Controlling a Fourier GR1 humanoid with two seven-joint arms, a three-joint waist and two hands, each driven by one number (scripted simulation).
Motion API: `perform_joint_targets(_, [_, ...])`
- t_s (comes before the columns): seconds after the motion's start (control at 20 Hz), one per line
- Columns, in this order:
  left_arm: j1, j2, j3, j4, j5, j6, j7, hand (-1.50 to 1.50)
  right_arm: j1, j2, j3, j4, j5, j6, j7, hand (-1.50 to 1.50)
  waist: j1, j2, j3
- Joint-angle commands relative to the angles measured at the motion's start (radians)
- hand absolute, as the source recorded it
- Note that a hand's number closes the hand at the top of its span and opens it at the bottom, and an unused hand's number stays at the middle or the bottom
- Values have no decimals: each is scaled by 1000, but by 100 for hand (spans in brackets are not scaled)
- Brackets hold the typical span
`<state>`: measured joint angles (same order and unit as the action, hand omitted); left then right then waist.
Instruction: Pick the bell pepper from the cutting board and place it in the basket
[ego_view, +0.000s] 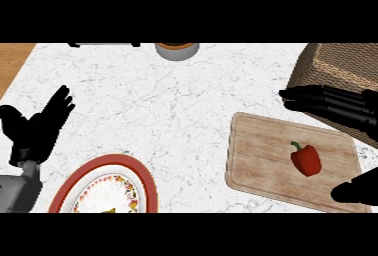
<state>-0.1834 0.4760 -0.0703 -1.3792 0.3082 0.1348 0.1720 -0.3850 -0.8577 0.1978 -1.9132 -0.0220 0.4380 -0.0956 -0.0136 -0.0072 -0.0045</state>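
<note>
— From the head view, where does the pepper lie?

— The red pepper (306, 159) lies on the wooden cutting board (258, 155), right of the board's middle, its green stem pointing up and to the left. Nothing is touching it.

— And the right hand?

— The right hand (332, 106) hangs over the board's far right corner, its fingers stretched out wide and pointing left, holding nothing. The pepper sits below those fingers in the view, near them but apart. A dark part of the same hand — most likely the thumb — shows at the board's lower right corner, so the pepper lies between the two.

— The basket?

— The woven basket (341, 62) stands at the upper right, just beyond the board, and the hand partly covers its near side.

— What about the other side?

— The left hand (35, 131) rests at the left edge, fingers up and relaxed, open, well apart from the board. Beside it, at the lower edge, is a plate (140, 175) with a red rim. A grey cup (176, 51) stands at the counter's (170, 105) far edge.
</note>
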Motion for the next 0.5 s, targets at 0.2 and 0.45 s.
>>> perform_joint_targets(0.2, [-38, -32, -3, 50, -22, -6, -15, 0, -194, -218, -137, 79, -52, 201, 263, -150, 13, 7, 2])
perform_joint_targets(0.45, [-25, 0, 21, 10, 1, -46, 20, 0, -284, -265, -72, 178, -156, 431, 296, -150, 33, 7, 2])
